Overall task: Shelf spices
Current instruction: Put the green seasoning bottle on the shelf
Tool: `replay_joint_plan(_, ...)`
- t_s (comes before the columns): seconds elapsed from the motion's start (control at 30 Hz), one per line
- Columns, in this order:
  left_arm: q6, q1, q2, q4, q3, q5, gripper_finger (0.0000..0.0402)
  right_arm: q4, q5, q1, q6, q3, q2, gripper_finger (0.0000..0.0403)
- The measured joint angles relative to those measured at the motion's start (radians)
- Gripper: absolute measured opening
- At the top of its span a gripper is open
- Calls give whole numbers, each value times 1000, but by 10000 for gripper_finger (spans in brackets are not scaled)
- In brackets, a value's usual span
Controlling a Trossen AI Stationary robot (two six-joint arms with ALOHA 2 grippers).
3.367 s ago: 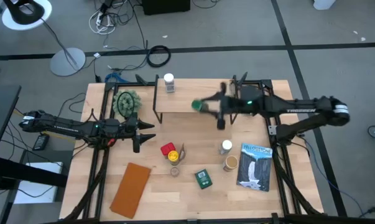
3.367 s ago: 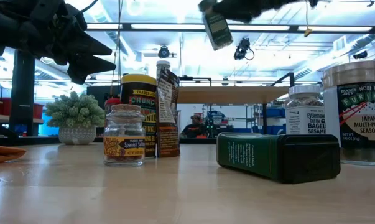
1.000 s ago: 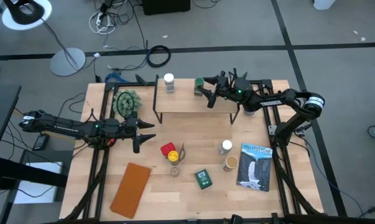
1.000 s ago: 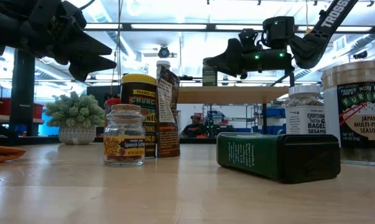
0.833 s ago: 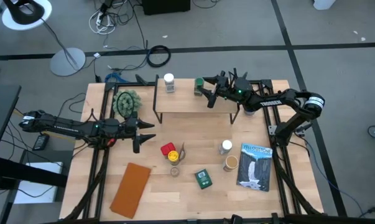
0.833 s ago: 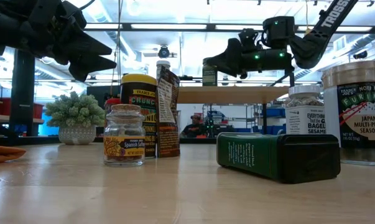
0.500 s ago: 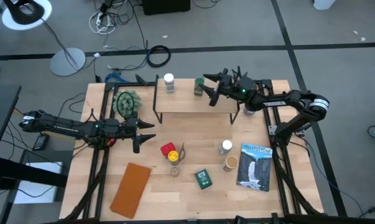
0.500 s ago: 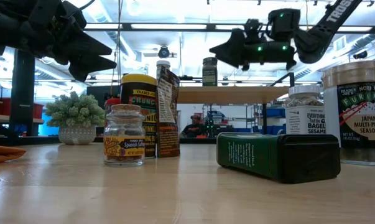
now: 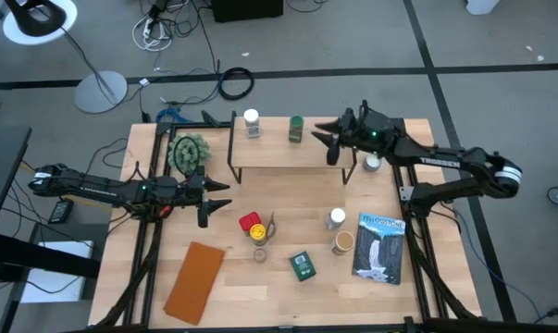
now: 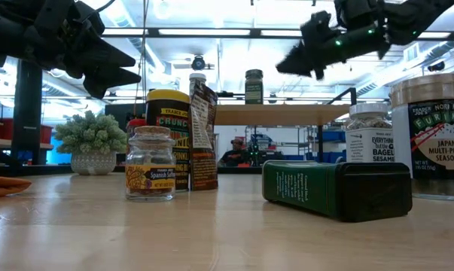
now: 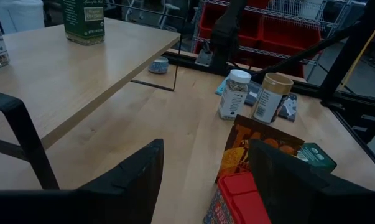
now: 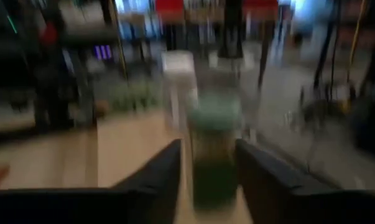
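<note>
The shelf point(image 9: 288, 148) stands at the table's far side, a light plank on black legs. On it stand a white-lidded jar point(image 9: 252, 123) and a green-lidded jar point(image 9: 296, 129) point(image 10: 253, 86) point(image 12: 215, 155). My right gripper point(image 9: 331, 146) point(image 10: 294, 66) is closing, above the shelf's right end, apart from the green-lidded jar. My left gripper point(image 9: 204, 199) point(image 11: 206, 180) waits open left of the table's middle. A red box point(image 9: 250, 222), an amber packet point(image 9: 270, 225), a small jar point(image 9: 260, 254), a dark green tin point(image 9: 303, 265), a white-lidded jar point(image 9: 337, 218) and a tan-lidded jar point(image 9: 343, 242) sit on the table.
A blue-and-white book point(image 9: 380, 245) lies near the table's right edge. A flat brown pad point(image 9: 195, 282) lies at the near left. A potted plant point(image 9: 187, 153) stands left of the shelf. A small white round object point(image 9: 372, 164) sits right of the shelf.
My right gripper has opened and let go of the green-lidded jar, which now stands upright on the shelf. The gripper then drew back toward the table's right edge and rose a little.
</note>
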Motion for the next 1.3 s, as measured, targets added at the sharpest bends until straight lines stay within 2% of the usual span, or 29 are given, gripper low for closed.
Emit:
replay_joint_plan(0.07,0,0,0,0,0,0,239,-107,20,5,0,0,-23,42)
replay_joint_plan(0.13,2,0,0,0,0,0,239,-146,33,20,-2,0,-33,15)
replay_joint_plan(0.27,23,0,0,-1,0,0,239,-277,75,49,11,78,-28,4)
replay_joint_plan(0.4,23,0,0,0,0,-1,239,-574,126,66,-1,277,30,2)
replay_joint_plan(0.6,23,0,0,0,0,-6,239,-1020,161,53,-9,614,218,1)
replay_joint_plan(0.73,23,0,0,0,0,-6,239,-1184,157,39,-48,766,366,1)
replay_joint_plan(0.97,23,0,0,0,0,-2,239,-1197,137,15,-91,884,545,0)
replay_joint_plan(1.3,25,0,0,-1,0,-2,239,-1109,140,2,-151,933,621,0)
